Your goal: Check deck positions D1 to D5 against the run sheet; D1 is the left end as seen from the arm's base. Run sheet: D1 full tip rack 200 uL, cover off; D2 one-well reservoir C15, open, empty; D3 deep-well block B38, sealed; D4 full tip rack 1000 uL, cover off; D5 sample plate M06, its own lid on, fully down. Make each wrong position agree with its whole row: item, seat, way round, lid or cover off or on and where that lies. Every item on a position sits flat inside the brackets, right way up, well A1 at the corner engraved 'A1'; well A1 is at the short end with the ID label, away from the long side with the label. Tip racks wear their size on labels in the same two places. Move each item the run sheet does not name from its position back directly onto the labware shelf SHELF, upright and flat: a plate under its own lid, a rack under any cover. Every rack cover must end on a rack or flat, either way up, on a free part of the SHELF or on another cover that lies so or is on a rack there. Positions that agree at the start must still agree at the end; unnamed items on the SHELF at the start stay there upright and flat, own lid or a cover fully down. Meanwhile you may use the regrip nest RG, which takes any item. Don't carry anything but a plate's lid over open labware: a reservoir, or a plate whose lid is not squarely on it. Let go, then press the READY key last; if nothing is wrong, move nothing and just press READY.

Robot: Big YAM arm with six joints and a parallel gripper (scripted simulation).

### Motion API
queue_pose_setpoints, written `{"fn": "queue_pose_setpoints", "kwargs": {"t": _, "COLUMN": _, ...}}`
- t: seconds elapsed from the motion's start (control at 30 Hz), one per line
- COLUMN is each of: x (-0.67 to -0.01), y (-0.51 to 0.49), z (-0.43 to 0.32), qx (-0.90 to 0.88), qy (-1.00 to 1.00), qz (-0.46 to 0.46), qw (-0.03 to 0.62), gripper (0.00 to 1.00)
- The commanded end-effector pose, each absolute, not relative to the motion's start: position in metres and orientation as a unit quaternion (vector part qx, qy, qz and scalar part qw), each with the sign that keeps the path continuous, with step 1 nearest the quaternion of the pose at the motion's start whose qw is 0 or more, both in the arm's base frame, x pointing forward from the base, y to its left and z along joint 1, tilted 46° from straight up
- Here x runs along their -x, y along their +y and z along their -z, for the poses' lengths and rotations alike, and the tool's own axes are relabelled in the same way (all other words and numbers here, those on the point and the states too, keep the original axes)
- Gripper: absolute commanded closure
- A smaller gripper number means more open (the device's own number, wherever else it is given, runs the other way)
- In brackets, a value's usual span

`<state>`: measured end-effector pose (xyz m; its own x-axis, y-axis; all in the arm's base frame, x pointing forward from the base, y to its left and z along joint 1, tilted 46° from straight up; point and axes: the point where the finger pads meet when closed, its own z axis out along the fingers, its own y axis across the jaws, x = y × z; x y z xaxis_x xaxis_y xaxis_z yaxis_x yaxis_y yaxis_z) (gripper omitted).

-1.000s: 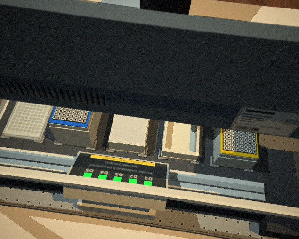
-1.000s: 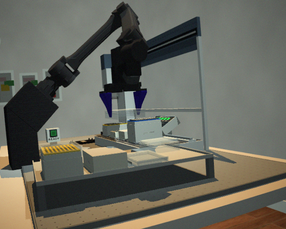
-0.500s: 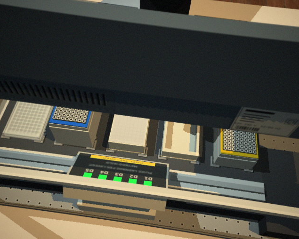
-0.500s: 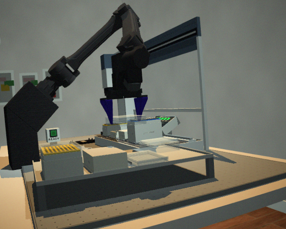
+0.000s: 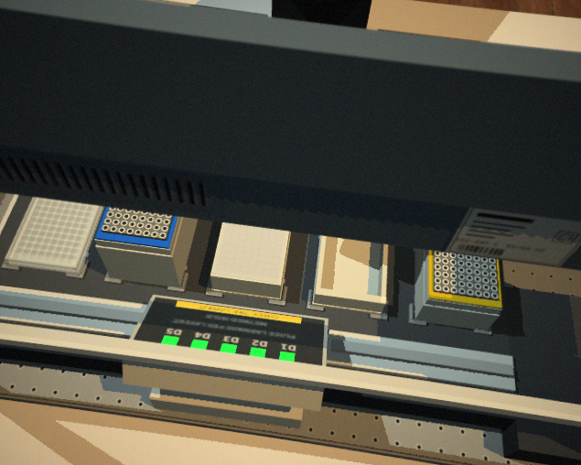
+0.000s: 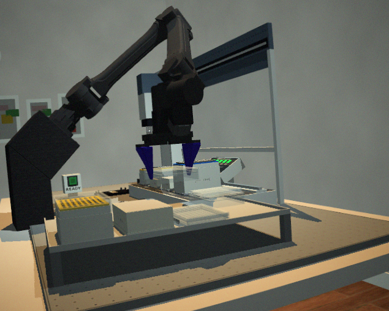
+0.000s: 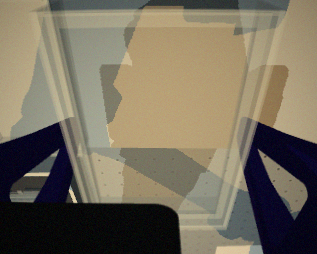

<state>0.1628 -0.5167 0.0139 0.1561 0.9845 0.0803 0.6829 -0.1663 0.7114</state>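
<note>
My gripper (image 6: 169,165) is shut on a clear rack cover (image 6: 174,172) and grips it by its two long sides. In the wrist view the cover (image 7: 159,125) spans the gap between my blue fingers. I hold it level, at about the height of the rack tops, on the near side of the deck row. On the deck, the yellow tip rack (image 5: 463,277) and the blue tip rack (image 5: 138,224) stand uncovered. Between them are the open reservoir (image 5: 353,272) and the sealed deep-well block (image 5: 251,252). The sample plate (image 5: 46,234) sits at the far left under its lid.
The shelf in front holds a yellow tip rack (image 6: 82,202), a pale block (image 6: 143,213) and a flat clear plate (image 6: 200,213). The READY key (image 6: 71,182) stands behind the shelf at the left. The status panel (image 5: 228,327) shows several green lights. The gantry beam (image 5: 280,124) hides the back of the deck.
</note>
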Motion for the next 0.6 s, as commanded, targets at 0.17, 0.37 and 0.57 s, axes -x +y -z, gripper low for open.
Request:
{"fn": "queue_pose_setpoints", "kwargs": {"t": 0.17, "x": -0.174, "y": -0.516, "z": -0.003, "qx": -0.714, "qy": 0.583, "qz": -0.279, "qw": 0.268, "gripper": 1.00}}
{"fn": "queue_pose_setpoints", "kwargs": {"t": 0.37, "x": -0.181, "y": -0.516, "z": 0.004, "qx": -0.714, "qy": 0.583, "qz": -0.280, "qw": 0.268, "gripper": 1.00}}
{"fn": "queue_pose_setpoints", "kwargs": {"t": 0.57, "x": -0.186, "y": -0.516, "z": 0.010, "qx": -0.714, "qy": 0.583, "qz": -0.279, "qw": 0.268, "gripper": 1.00}}
